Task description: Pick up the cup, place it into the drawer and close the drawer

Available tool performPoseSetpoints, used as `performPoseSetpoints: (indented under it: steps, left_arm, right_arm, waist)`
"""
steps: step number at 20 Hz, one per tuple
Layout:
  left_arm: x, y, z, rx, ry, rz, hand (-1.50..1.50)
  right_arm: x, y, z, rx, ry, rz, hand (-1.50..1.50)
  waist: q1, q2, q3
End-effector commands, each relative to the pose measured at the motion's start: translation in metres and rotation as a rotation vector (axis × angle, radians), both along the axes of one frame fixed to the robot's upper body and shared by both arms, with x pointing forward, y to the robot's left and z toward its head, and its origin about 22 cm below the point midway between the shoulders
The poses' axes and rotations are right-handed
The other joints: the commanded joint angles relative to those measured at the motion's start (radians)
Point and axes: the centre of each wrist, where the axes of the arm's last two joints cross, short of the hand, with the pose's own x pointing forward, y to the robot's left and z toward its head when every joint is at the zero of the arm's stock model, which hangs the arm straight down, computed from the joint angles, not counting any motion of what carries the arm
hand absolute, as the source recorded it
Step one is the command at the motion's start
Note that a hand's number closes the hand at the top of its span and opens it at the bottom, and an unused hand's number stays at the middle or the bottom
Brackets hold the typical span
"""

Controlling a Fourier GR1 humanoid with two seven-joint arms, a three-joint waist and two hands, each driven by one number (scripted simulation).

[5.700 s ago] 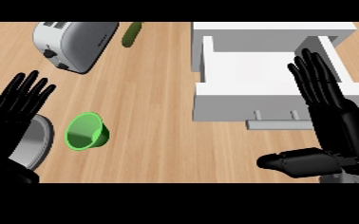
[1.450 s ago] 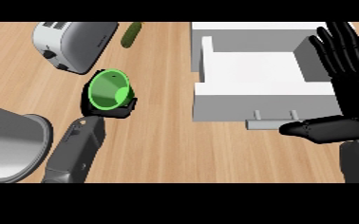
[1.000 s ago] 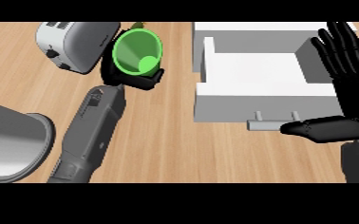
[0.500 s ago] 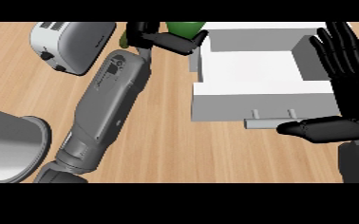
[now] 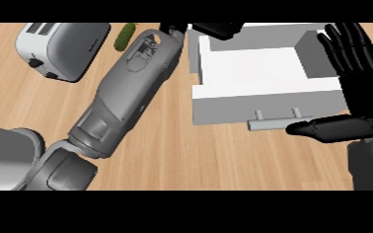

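My left forearm [image 5: 131, 89] stretches diagonally up to the open white drawer's [image 5: 255, 71] back left corner. Only the dark underside of my left hand [image 5: 215, 28] shows at the upper edge of the view. The green cup, which this hand held a moment ago, is out of sight past that edge. Nothing lies on the visible part of the drawer's floor. My right hand [image 5: 350, 59] rests open at the right edge beside the drawer, fingers up. Its thumb [image 5: 324, 128] lies just right of the drawer handle [image 5: 277, 123].
A white toaster [image 5: 62, 49] stands at the back left with a green cucumber-like vegetable [image 5: 126, 33] next to it. A grey round dish [image 5: 15, 158] pokes in at the lower left edge. Wooden counter [image 5: 218, 158] lies in front of the drawer.
My left arm has reached further up and right, carrying the cup from above the counter to the drawer's back corner and out of view. The right hand has stayed still.
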Motion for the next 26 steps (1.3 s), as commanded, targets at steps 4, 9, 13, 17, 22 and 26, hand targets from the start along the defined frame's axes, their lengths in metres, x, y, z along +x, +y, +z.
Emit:
performPoseSetpoints:
  steps: [4,9,13,17,22,26]
  left_arm:
    - [0.005,-0.01,-0.01,0.148,0.126,0.003,1.5]
    - [0.002,0.004,-0.051,0.238,0.197,-0.031,1.5]
    - [0.0,0.002,-0.056,0.283,0.176,-0.047,-1.5]
    - [-0.003,0.004,-0.059,0.137,0.173,-0.058,-1.5]
    - [-0.004,0.002,-0.053,-0.041,0.14,-0.106,-1.5]
    - [-0.005,0.0,-0.046,-0.142,0.057,-0.128,-1.5]
  right_arm:
    - [0.007,0.0,0.005,-0.007,-0.035,0.046,-1.5]
    - [0.004,0.01,0.004,-0.013,-0.037,0.087,-1.5]
    - [0.016,0.025,0.009,0.001,-0.04,0.121,-1.5]
    - [0.016,0.034,0.006,-0.006,-0.035,0.207,-1.5]
    - [0.021,0.063,0.011,-0.014,-0.027,0.472,1.5]
    - [0.017,0.072,0.004,-0.08,0.038,0.65,1.5]
  waist:
    - [-0.055,0.015,0.001]
    - [-0.101,0.024,0.001]
    - [-0.131,0.037,0.001]
    - [-0.141,0.04,0.0]
    - [-0.142,0.043,-0.002]
    - [-0.125,0.032,-0.002]
